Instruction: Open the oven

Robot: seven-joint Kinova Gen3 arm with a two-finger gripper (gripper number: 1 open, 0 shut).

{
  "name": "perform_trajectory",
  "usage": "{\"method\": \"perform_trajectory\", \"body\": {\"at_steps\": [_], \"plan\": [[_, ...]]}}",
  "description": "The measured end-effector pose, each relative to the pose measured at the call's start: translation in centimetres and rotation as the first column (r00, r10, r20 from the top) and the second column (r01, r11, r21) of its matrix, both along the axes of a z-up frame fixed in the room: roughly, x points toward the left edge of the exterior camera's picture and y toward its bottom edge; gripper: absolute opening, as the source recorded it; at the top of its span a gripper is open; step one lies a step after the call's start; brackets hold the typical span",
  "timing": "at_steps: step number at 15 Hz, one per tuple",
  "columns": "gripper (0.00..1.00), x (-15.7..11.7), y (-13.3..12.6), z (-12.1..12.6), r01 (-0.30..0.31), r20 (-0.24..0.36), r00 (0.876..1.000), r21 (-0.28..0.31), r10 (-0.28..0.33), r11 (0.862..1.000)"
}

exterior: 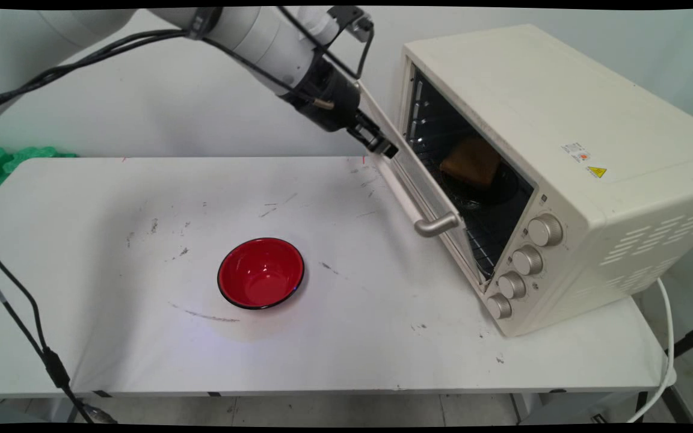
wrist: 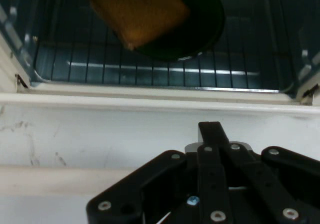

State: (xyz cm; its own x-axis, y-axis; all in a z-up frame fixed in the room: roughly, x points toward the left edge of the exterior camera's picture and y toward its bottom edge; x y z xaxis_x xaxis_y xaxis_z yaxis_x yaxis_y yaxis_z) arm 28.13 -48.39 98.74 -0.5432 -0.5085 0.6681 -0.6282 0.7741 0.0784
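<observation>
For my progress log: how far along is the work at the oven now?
Done: the oven door stands partly open, showing bread on a dark plate inside. In hand: the shut hand sits at the door's upper edge. Left, perhaps: the bread is not out; the red bowl is empty.

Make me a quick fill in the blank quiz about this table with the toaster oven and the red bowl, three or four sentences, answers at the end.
1. The bowl on the table is ____ in colour.
2. The oven has ____ knobs down its front.
3. The gripper is at the top edge of the oven's ____, which stands partly open.
4. The brown slice of bread lies on a dark plate ____ the oven.

Missing words: red; four; door; inside
</observation>
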Motion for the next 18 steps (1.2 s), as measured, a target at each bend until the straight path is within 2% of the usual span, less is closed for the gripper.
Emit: {"method": "perform_trajectory", "body": {"at_steps": [6,18], "plan": [[0.00,2.0,2.0,-2.0,0.011,0.000,1.000,0.005,-0.011,1.000],[0.00,5.3,5.9,-6.7,-0.009,-0.050,0.999,-0.019,0.008,1.000]]}}
